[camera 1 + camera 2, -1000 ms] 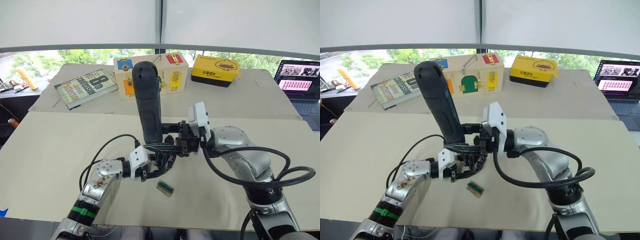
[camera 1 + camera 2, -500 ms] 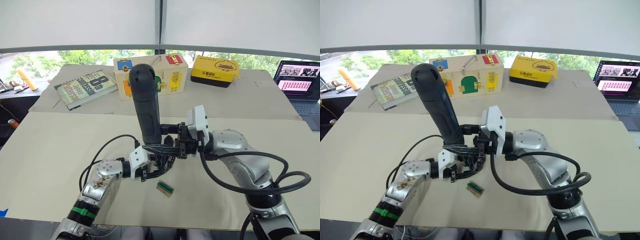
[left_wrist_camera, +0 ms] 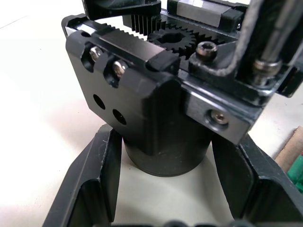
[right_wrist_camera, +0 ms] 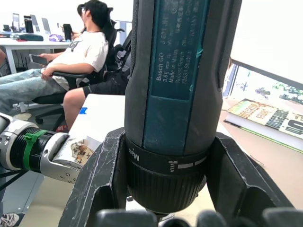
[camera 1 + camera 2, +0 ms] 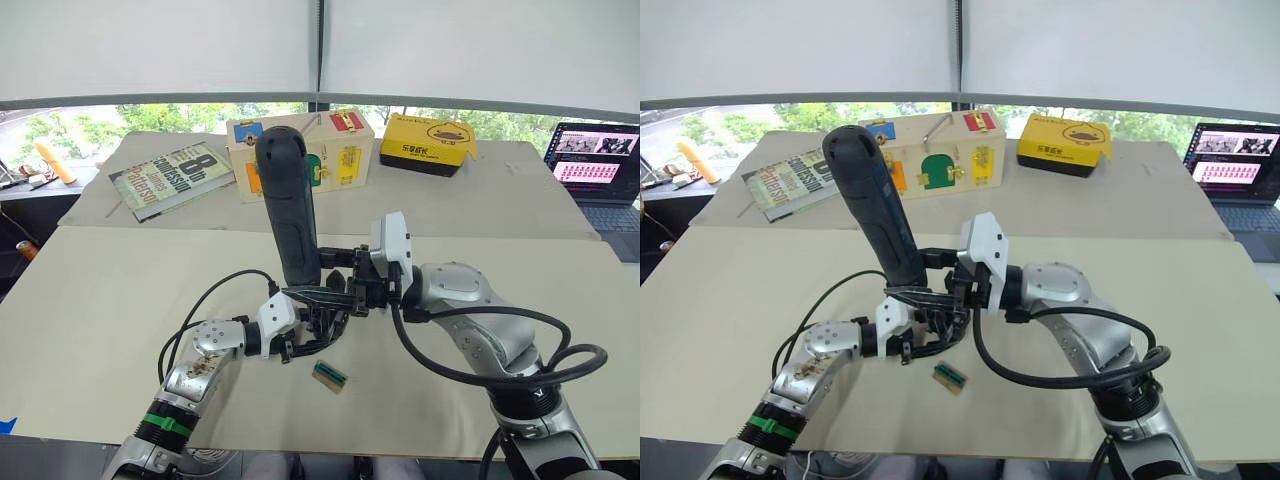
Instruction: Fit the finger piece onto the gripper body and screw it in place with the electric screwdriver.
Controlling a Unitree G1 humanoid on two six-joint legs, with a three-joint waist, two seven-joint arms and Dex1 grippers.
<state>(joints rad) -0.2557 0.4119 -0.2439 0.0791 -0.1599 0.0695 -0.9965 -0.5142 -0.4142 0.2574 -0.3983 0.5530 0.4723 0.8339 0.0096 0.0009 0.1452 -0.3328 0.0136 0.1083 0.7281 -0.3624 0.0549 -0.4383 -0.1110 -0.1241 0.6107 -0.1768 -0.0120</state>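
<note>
Your right gripper [image 4: 161, 208] is clamped around the thick black cylindrical electric screwdriver [image 5: 290, 205], holding it upright with the tip pointed down. Your left gripper [image 3: 163, 189] grips the small black blocky gripper body [image 3: 151, 90] by its round base, just above the beige table [image 5: 100, 300]. The body sits directly under the screwdriver's lower end, very close; whether the bit is seated in a screw is hidden. If the bit is off-centre, it could slip and strip the head, or pressing down could twist the body in the left fingers [image 3: 90, 184]. The small tan-and-green rectangular block [image 5: 330, 376] lies on the table just beside them.
</note>
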